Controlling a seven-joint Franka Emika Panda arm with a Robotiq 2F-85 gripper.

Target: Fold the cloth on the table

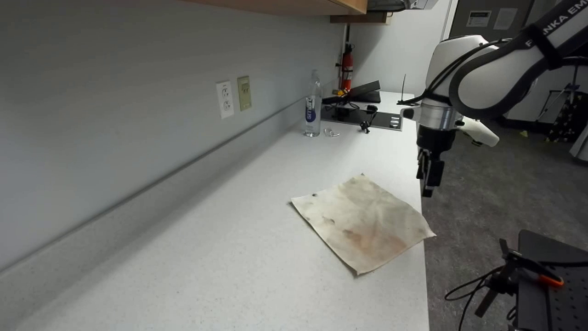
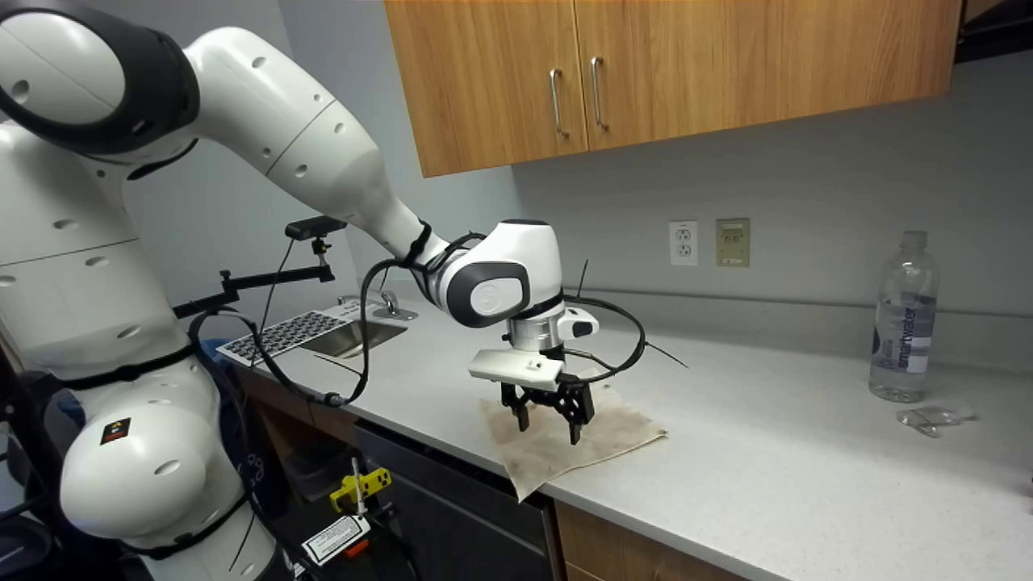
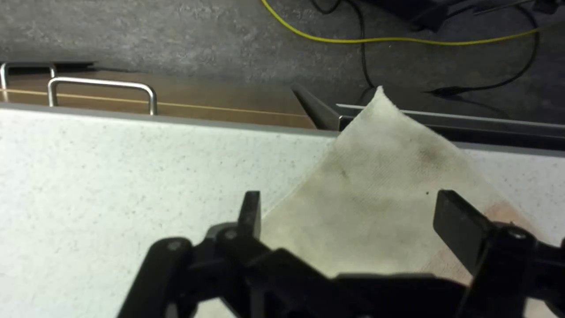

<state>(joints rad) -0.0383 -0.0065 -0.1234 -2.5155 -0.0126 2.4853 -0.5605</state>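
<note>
One pincer (image 3: pixel 348 201), two fingers (image 3: pixel 461 227) apart, one stained cloth (image 3: pixel 366 198) below, one corner (image 3: pixel 382 108) overhanging one table (image 3: pixel 110 190), one bottle (image 2: pixel 904 319)

black gripper (image 3: pixel 348 207) spread wide over a stained beige cloth (image 3: pixel 371 172), one corner pokes right off the white counter (image 3: pixel 114 190), yellow cord (image 3: pixel 344 40) across grey floor (image 3: pixel 185 44), couple metal handles (image 3: pixel 101 81) upper left
</note>
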